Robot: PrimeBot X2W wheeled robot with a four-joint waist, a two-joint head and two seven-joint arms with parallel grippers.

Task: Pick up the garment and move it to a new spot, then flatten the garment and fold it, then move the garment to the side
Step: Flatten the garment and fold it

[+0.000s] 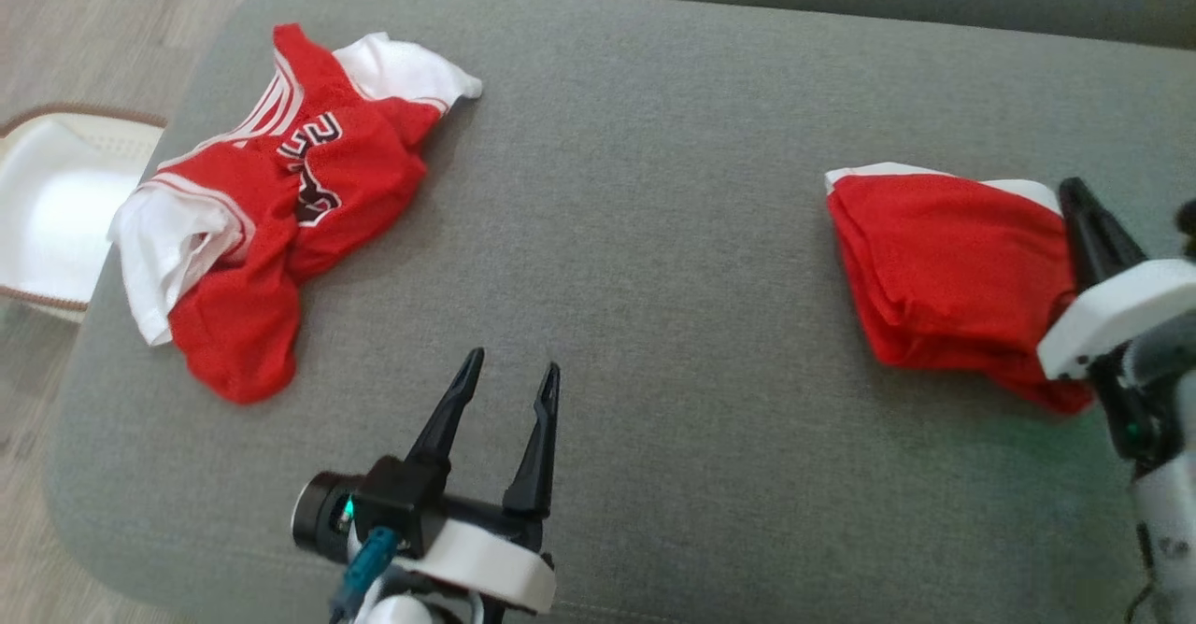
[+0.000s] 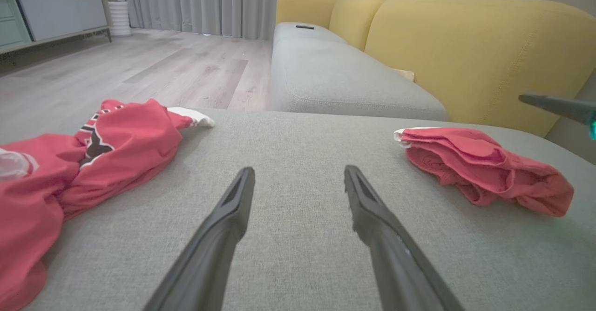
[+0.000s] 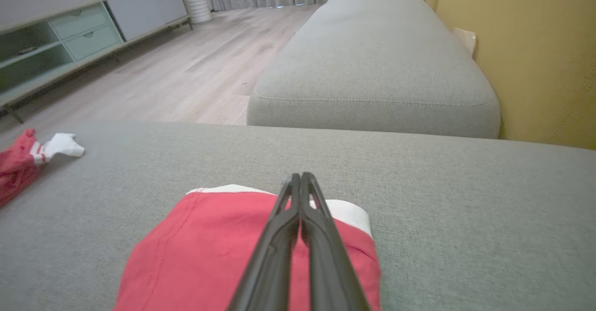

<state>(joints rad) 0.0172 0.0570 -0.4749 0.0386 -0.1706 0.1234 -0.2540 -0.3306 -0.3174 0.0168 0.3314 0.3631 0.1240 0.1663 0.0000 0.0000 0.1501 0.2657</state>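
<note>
A folded red garment [image 1: 944, 269] with a white edge lies at the right of the grey cushion [image 1: 635, 185]. My right gripper [image 1: 1074, 190] is shut and sits over its right side. In the right wrist view the closed fingertips [image 3: 298, 177] lie above the red cloth [image 3: 209, 250], with no fabric seen between them. A crumpled red and white jersey [image 1: 280, 204] with black lettering lies at the far left. My left gripper [image 1: 515, 361] stands open and empty above bare cushion at the near middle, between the jersey [image 2: 93, 157] and the folded garment [image 2: 484, 166].
A white basket [image 1: 56, 204] stands on the wood floor off the cushion's left edge. Beyond the cushion's far edge lies a second grey seat [image 2: 335, 73] with a yellow sofa back [image 2: 465, 45]. A low cabinet [image 3: 70, 27] lines the far wall.
</note>
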